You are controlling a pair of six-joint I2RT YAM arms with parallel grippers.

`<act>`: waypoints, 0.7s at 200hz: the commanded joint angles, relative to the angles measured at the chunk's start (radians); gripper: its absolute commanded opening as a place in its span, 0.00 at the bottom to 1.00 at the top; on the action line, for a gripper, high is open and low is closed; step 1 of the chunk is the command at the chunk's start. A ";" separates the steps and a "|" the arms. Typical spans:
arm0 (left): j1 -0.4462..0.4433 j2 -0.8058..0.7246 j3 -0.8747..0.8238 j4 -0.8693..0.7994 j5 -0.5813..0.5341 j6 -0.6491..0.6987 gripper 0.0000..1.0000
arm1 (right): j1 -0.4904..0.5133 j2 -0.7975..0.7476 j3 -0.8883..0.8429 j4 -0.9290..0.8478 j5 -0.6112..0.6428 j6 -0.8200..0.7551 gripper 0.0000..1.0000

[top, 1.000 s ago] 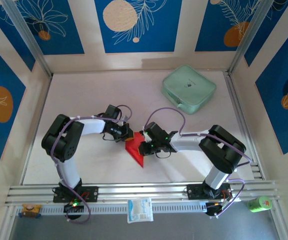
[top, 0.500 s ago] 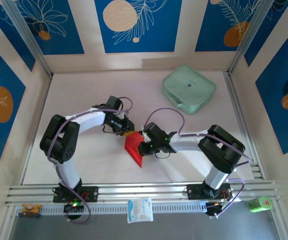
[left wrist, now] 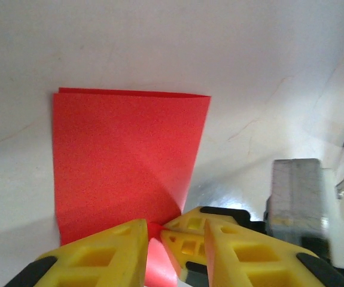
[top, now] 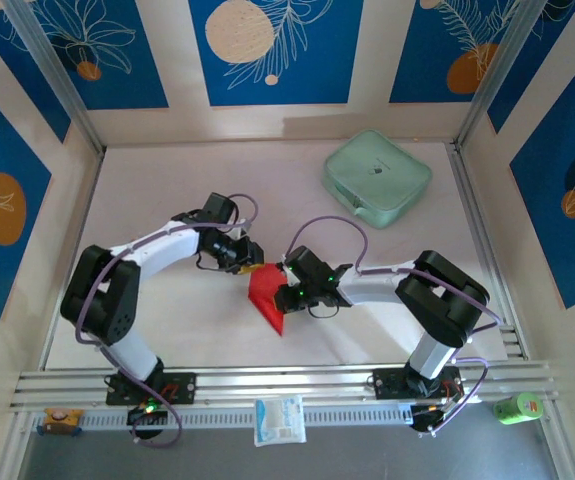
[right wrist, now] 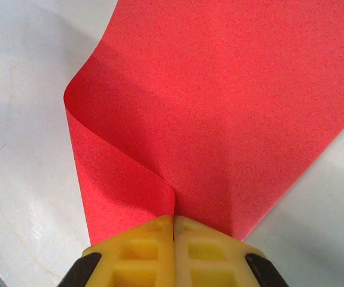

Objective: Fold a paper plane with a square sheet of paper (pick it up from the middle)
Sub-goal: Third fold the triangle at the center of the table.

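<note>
The right gripper (right wrist: 173,222) is clamped tight on the red sheet of paper (right wrist: 219,101), which spreads out folded just ahead of its fingertips. The left gripper (top: 257,266) stands partly open, raised above the sheet with nothing between its jaws.

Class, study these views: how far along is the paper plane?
Done: the red sheet shows one fold, a doubled edge. In hand: right gripper pinches it; left gripper stands open above it. Left: pointed nose and wings; no dart shape yet.

The sheet of paper (top: 266,300) on the table (top: 167,180) between left hand (top: 255,266) and right hand (top: 282,296); zip case (top: 377,178) behind, rightward.
</note>
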 commanded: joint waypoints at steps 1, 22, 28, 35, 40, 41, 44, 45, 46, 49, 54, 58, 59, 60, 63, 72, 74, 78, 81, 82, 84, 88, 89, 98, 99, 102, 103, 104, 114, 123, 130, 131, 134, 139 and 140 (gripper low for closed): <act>0.007 -0.067 -0.021 0.022 -0.011 -0.015 0.26 | 0.009 -0.008 0.011 -0.086 0.023 -0.011 0.03; 0.007 -0.122 -0.097 0.106 0.013 -0.065 0.18 | 0.009 -0.010 0.021 -0.094 0.033 -0.009 0.03; 0.007 -0.137 -0.120 0.138 0.024 -0.083 0.16 | 0.009 -0.009 0.025 -0.094 0.032 -0.012 0.03; 0.007 -0.149 -0.148 0.183 0.043 -0.107 0.15 | 0.010 -0.009 0.030 -0.096 0.035 -0.013 0.03; 0.006 -0.159 -0.169 0.214 0.052 -0.124 0.14 | 0.010 -0.008 0.033 -0.099 0.039 -0.012 0.03; 0.006 -0.160 -0.173 0.219 0.054 -0.127 0.13 | 0.010 -0.009 0.032 -0.100 0.039 -0.012 0.03; 0.004 -0.165 -0.184 0.235 0.059 -0.136 0.12 | 0.010 -0.008 0.033 -0.100 0.039 -0.011 0.03; 0.004 -0.166 -0.189 0.241 0.060 -0.139 0.12 | 0.010 -0.008 0.033 -0.099 0.040 -0.011 0.03; 0.004 -0.168 -0.192 0.245 0.060 -0.142 0.12 | 0.010 -0.007 0.033 -0.099 0.040 -0.010 0.03; 0.003 -0.172 -0.203 0.261 0.065 -0.150 0.11 | 0.010 -0.008 0.034 -0.098 0.041 -0.010 0.03; 0.000 -0.180 -0.221 0.286 0.070 -0.164 0.10 | 0.010 -0.007 0.034 -0.096 0.041 -0.009 0.03; -0.002 -0.185 -0.235 0.303 0.073 -0.175 0.10 | 0.010 -0.008 0.034 -0.094 0.040 -0.009 0.03; -0.003 -0.186 -0.238 0.308 0.074 -0.177 0.10 | 0.010 -0.007 0.034 -0.094 0.040 -0.009 0.03; -0.003 -0.188 -0.242 0.312 0.075 -0.180 0.10 | 0.009 -0.007 0.034 -0.092 0.040 -0.008 0.03; -0.005 -0.191 -0.251 0.326 0.079 -0.188 0.10 | 0.010 -0.007 0.033 -0.091 0.040 -0.007 0.03; -0.013 -0.199 -0.281 0.368 0.092 -0.210 0.09 | 0.010 -0.003 0.033 -0.085 0.037 -0.006 0.03; -0.015 -0.201 -0.288 0.375 0.092 -0.217 0.09 | 0.009 -0.002 0.034 -0.085 0.037 -0.006 0.03; -0.021 -0.204 -0.298 0.389 0.095 -0.228 0.08 | 0.010 0.000 0.036 -0.084 0.035 -0.006 0.03; -0.025 -0.205 -0.305 0.397 0.096 -0.234 0.08 | 0.011 -0.001 0.036 -0.083 0.035 -0.006 0.03; -0.027 -0.206 -0.308 0.399 0.097 -0.236 0.08 | 0.011 0.000 0.036 -0.084 0.035 -0.007 0.03; -0.030 -0.206 -0.312 0.403 0.098 -0.239 0.08 | 0.012 0.001 0.037 -0.084 0.034 -0.007 0.03; -0.037 -0.208 -0.320 0.408 0.099 -0.244 0.08 | 0.011 0.003 0.038 -0.085 0.032 -0.008 0.03; -0.039 -0.208 -0.322 0.409 0.098 -0.245 0.08 | 0.011 0.004 0.038 -0.085 0.032 -0.008 0.03; -0.054 -0.213 -0.340 0.415 0.095 -0.251 0.08 | 0.012 0.004 0.039 -0.090 0.033 -0.010 0.03; -0.056 -0.213 -0.342 0.415 0.095 -0.252 0.08 | 0.013 0.004 0.039 -0.090 0.033 -0.009 0.03; -0.060 -0.215 -0.349 0.418 0.094 -0.255 0.08 | 0.013 0.004 0.039 -0.090 0.033 -0.009 0.03; -0.062 -0.215 -0.352 0.419 0.094 -0.255 0.08 | 0.013 0.004 0.039 -0.090 0.033 -0.009 0.03; -0.064 -0.215 -0.354 0.421 0.093 -0.257 0.08 | 0.013 0.005 0.039 -0.090 0.033 -0.009 0.03; -0.077 -0.218 -0.382 0.446 0.088 -0.270 0.07 | 0.012 0.004 0.035 -0.085 0.033 -0.007 0.03; -0.089 -0.216 -0.406 0.476 0.084 -0.288 0.07 | 0.013 0.005 0.035 -0.084 0.034 -0.006 0.03; -0.099 -0.215 -0.421 0.497 0.082 -0.302 0.07 | 0.013 0.008 0.038 -0.084 0.033 -0.007 0.03; -0.100 -0.215 -0.423 0.499 0.082 -0.304 0.07 | 0.013 0.007 0.038 -0.084 0.033 -0.007 0.03; -0.105 -0.215 -0.428 0.508 0.080 -0.309 0.07 | 0.012 0.008 0.041 -0.085 0.032 -0.007 0.03; -0.113 -0.215 -0.437 0.518 0.076 -0.316 0.07 | 0.013 0.011 0.043 -0.088 0.032 -0.009 0.03; -0.114 -0.216 -0.438 0.520 0.075 -0.317 0.07 | 0.014 0.011 0.043 -0.088 0.032 -0.009 0.03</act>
